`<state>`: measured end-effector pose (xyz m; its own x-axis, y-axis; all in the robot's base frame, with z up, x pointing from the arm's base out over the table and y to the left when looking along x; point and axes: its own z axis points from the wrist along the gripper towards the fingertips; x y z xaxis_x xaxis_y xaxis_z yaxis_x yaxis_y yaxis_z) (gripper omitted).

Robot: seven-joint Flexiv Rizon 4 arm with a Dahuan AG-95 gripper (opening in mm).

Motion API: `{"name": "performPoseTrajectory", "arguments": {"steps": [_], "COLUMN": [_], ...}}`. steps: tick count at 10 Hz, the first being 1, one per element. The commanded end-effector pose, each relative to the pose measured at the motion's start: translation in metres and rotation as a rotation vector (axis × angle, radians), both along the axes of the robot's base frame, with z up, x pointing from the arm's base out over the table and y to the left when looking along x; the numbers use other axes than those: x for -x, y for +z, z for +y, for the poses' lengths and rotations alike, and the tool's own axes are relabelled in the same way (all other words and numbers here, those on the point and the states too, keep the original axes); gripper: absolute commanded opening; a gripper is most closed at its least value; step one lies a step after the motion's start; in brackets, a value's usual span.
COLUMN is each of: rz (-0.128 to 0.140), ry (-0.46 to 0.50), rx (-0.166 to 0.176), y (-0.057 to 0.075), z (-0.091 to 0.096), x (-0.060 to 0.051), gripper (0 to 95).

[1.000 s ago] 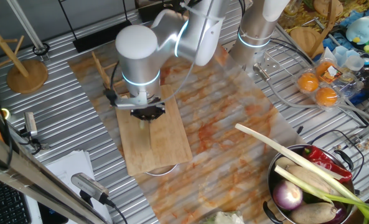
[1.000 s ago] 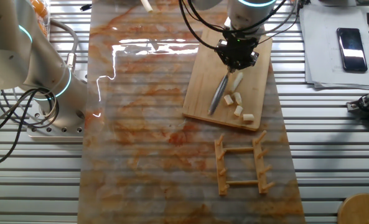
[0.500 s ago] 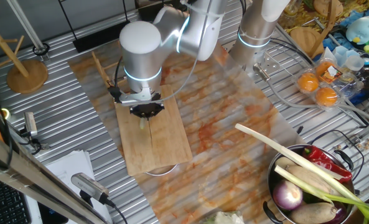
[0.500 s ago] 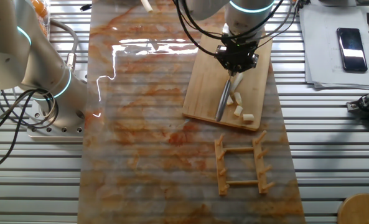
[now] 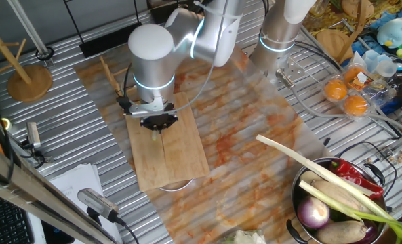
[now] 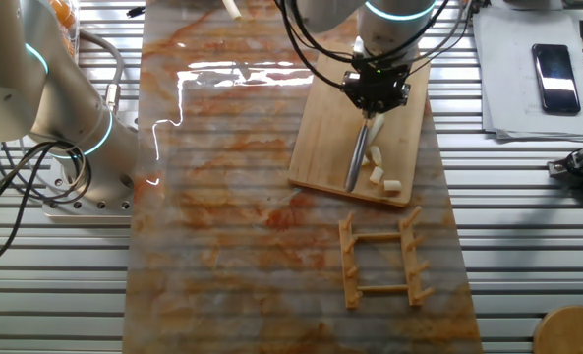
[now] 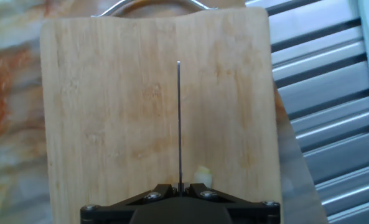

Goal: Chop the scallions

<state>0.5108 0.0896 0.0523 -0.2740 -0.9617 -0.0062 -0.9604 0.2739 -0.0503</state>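
Observation:
My gripper (image 6: 375, 94) hangs over the wooden cutting board (image 6: 320, 147) and is shut on a knife. The knife's blade (image 6: 355, 162) slants down across the board. Short cream scallion chunks (image 6: 377, 175) lie just right of the blade, near the board's front corner. In the hand view the gripper (image 7: 180, 186) holds the blade (image 7: 178, 118) edge-on as a thin dark line, with one pale scallion piece (image 7: 202, 175) right beside its base. In one fixed view the gripper (image 5: 158, 123) sits over the board (image 5: 180, 163) and hides the scallions.
A metal bowl (image 5: 302, 186) at the front right holds a purple onion (image 5: 314, 213), a red pepper (image 5: 353, 173) and a long green-leaved stalk (image 5: 302, 163). A wooden rack (image 6: 379, 261) lies just past the board. A second arm's base (image 6: 65, 118) stands to the side.
The knife has shifted sideways toward the scallion pieces. Its blade now stands steeper and covers the chunk nearest it. The longer piece under the gripper still shows.

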Motion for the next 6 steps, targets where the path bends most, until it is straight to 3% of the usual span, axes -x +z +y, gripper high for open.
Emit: {"name": "performPoseTrajectory", "arguments": {"steps": [1, 6], "rz": [-0.013, -0.02], "ry": [0.02, 0.064], "rx": [0.026, 0.035], "y": [0.0032, -0.0014], "z": [0.003, 0.0019], "x": [-0.0026, -0.0055], "gripper": [0.0, 0.0]}}
